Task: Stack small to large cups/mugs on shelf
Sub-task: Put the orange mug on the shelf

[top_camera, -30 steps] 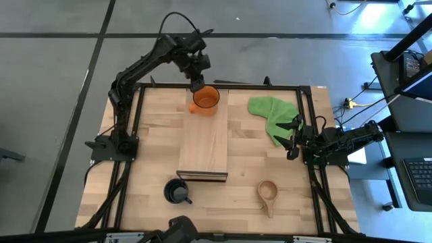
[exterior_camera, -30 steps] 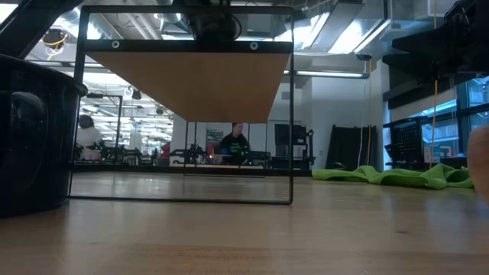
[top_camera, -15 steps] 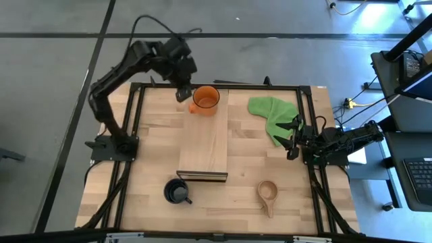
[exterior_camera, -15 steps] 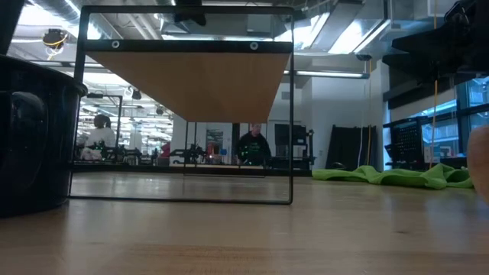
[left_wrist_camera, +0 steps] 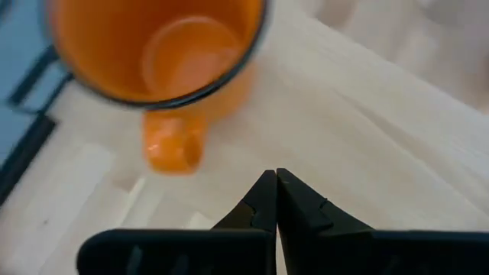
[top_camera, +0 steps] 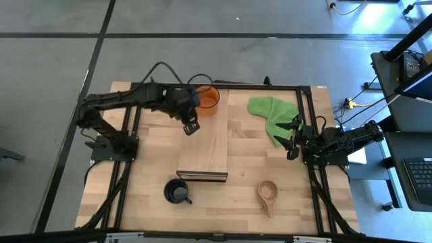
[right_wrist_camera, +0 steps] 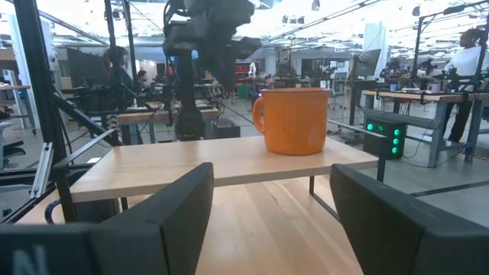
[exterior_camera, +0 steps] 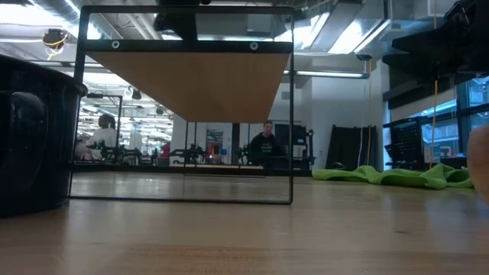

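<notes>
While on the shelf (top_camera: 206, 138): orange mug (top_camera: 206, 98) has nothing inside.
Left tool (top_camera: 191, 127): pinched closed, holding nothing.
Right tool (top_camera: 291, 138): wide apart, holding nothing.

no readable text, labels, brands or numbers in any view. only a partial pale mark at the edge of the right wrist view, on that arm's own gripper body, too cropped to read.

Three cups show: one orange mug (top_camera: 208, 98), one dark mug (top_camera: 177, 191), one wooden cup (top_camera: 268, 193). There is one shelf (top_camera: 206, 138) and one green cloth (top_camera: 271, 115). Two grippers appear, and perhaps several people in the blurred background room.
</notes>
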